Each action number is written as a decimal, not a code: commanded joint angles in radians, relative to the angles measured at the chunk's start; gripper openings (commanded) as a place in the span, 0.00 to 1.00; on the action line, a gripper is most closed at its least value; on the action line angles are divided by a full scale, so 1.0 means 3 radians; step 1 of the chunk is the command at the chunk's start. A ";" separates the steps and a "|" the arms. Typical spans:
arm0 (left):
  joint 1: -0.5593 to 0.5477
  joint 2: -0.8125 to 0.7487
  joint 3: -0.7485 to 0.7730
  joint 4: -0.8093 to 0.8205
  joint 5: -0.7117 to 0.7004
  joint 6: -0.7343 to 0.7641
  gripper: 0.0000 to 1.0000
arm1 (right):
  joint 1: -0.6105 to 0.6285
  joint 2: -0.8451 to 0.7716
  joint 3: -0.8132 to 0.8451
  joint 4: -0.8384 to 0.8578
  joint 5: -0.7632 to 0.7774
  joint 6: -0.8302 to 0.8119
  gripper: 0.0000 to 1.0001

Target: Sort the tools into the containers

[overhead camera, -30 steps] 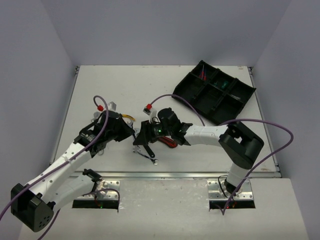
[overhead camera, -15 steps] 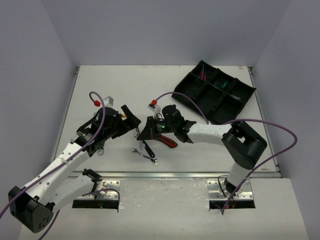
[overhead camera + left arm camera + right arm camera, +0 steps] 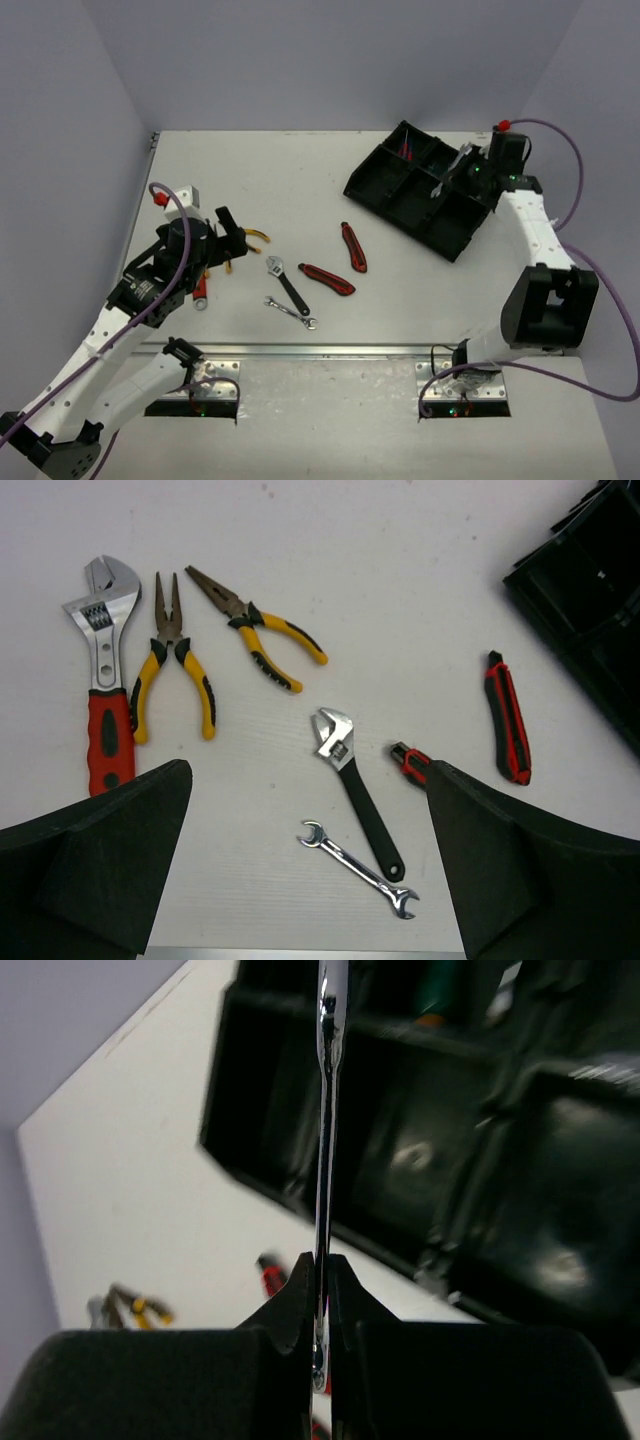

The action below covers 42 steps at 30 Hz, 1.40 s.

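My right gripper [image 3: 462, 172] hangs over the black tray [image 3: 372, 200] at the back right, shut on a thin silver wrench [image 3: 326, 1110] that stands on edge between its pads. My left gripper [image 3: 228, 240] is open and holds nothing, above the left of the table. Below it lie two yellow-handled pliers [image 3: 170, 670] [image 3: 255, 630], a red-handled adjustable wrench [image 3: 105, 680], a black-handled adjustable wrench [image 3: 355, 795], a small silver wrench [image 3: 358, 868] and a red-black utility knife [image 3: 507, 720]. A second knife [image 3: 325, 279] is partly hidden by a finger in the left wrist view.
Some tray compartments hold screwdrivers: red and blue ones [image 3: 405, 150] at the far corner, a green one [image 3: 450, 165] beside them. Grey walls close in the table on three sides. The loose tools lie in a band across the middle left.
The right arm has swung from the table's middle to above the tray, carrying the silver wrench. The left gripper has opened and drawn back to the left.
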 commanded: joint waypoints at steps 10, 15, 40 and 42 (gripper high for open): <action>-0.0045 -0.0209 -0.0238 0.0281 0.0225 0.0277 1.00 | -0.0724 0.1615 0.2135 -0.1805 0.1050 -0.0763 0.00; -0.0045 -0.0132 -0.0250 0.0338 0.0343 0.0337 1.00 | -0.0745 0.1882 0.2268 -0.1838 0.1083 -0.0757 0.00; -0.0045 0.0247 -0.0145 0.0115 0.0296 0.0003 1.00 | 0.0005 0.1034 0.2164 -0.1954 0.0919 -0.0986 0.99; -0.0045 0.0358 -0.0231 0.0239 0.0597 -0.0122 1.00 | 0.0242 0.0822 0.1870 -0.1872 0.0991 -0.1012 0.99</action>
